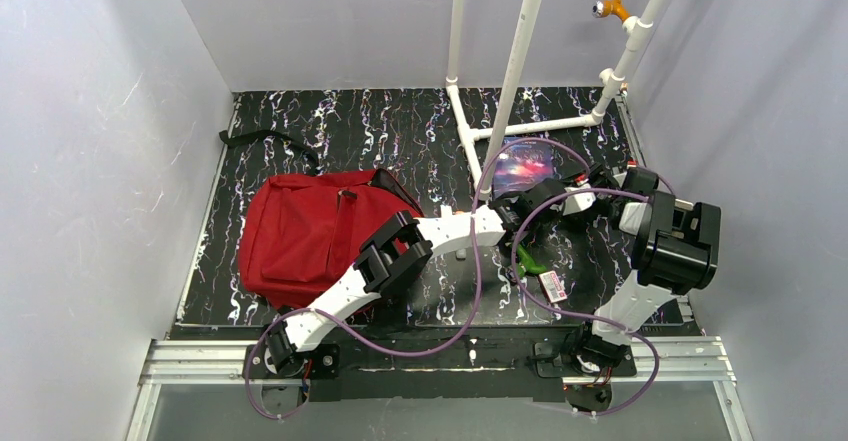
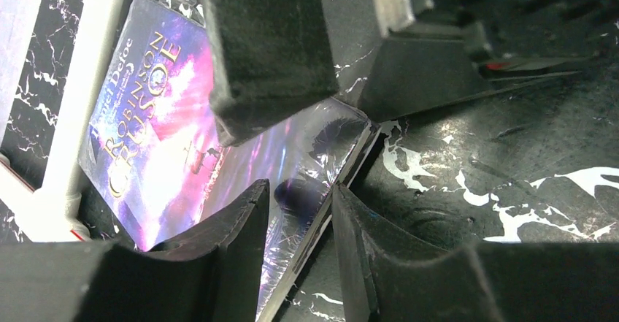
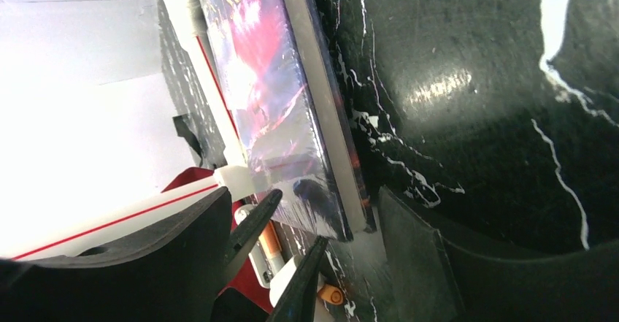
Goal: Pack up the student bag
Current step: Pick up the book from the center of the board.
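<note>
The left fingers stand apart about the edge of the Robinson Crusoe book, the right fingers stand wide about its corner, so next, I judge, it must travel to the student bag well to their left.

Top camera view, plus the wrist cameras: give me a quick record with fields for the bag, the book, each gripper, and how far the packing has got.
bag: red student bag, lying on the left of the table
book: Robinson Crusoe paperback, outside the bag, beside the white pipe frame
left gripper: partly open about the book's near edge, by the look of it
right gripper: open, astride the book's edge
progress: book not yet in the bag
</note>
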